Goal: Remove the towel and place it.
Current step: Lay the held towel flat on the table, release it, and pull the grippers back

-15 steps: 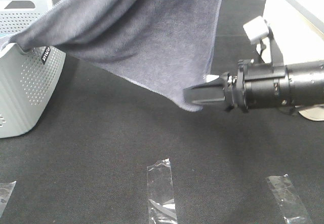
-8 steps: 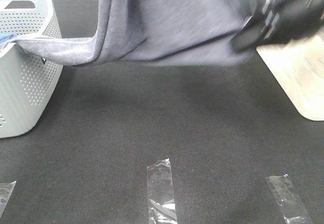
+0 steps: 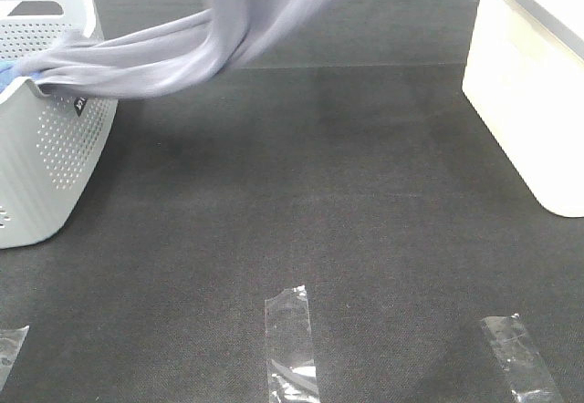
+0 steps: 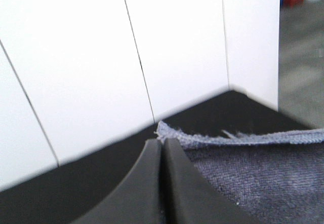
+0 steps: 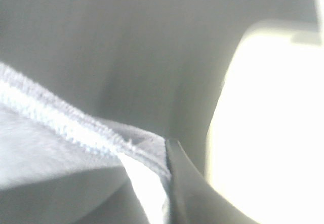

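Towel (image 3: 182, 52): grey-lavender. One end lies over the rim of the laundry basket (image 3: 55, 139). The rest rises clear of the tabletop (image 3: 319, 202) and leaves the exterior view above the far edge, motion-blurred.
Left claw (image 4: 161, 143): fingers pressed together, pinching a hemmed corner of the towel at their tips.
Right claw (image 5: 167, 155): blurred, one dark finger clear. The towel's stitched hem ends clamped at its tip.
Laundry basket: white, perforated, at the far-left corner.
Bin (image 3: 529, 120): cream, at the right edge.
Tape strips (image 3: 290, 339): clear, along the near edge.
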`<state>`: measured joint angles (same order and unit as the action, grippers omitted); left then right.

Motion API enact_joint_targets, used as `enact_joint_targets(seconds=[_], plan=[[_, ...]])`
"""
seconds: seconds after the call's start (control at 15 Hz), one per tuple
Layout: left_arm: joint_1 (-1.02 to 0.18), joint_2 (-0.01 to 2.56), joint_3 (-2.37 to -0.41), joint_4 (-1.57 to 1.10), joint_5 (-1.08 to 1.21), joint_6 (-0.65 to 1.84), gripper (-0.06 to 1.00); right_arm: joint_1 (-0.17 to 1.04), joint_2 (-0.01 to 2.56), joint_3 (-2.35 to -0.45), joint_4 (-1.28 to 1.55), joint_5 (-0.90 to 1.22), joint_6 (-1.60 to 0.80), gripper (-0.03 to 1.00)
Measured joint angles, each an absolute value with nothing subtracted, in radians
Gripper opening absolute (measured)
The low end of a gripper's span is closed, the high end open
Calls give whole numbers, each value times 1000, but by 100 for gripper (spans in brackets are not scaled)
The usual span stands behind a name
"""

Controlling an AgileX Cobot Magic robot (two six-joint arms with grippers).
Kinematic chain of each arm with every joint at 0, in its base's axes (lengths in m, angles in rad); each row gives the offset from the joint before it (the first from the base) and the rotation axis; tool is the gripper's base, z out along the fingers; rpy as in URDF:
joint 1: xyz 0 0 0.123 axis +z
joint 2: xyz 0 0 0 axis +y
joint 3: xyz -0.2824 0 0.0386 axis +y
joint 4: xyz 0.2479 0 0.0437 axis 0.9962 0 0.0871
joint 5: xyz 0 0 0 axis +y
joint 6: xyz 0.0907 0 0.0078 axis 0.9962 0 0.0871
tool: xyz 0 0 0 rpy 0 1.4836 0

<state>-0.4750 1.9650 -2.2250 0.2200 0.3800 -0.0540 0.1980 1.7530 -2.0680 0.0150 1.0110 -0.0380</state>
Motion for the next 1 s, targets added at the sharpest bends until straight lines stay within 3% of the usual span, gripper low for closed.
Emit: enact_joint_targets(seconds=[0.27,0.53,0.73,1.0], plan=[[-395,2027,-2225,222,-70,-89,0,198,1917,-2392,0,808,-121,0],[-312,2122,-2225,239,-401,-91,0,202,1937,-2431,13,534,-144,0],[-303,2164,-2225,241,-394,-91,0,204,1964,-2433,8,602,-145,0],[-352,2170,-2225,283,72,-91,0,205,2022,-2433,-54,988,-144,0]])
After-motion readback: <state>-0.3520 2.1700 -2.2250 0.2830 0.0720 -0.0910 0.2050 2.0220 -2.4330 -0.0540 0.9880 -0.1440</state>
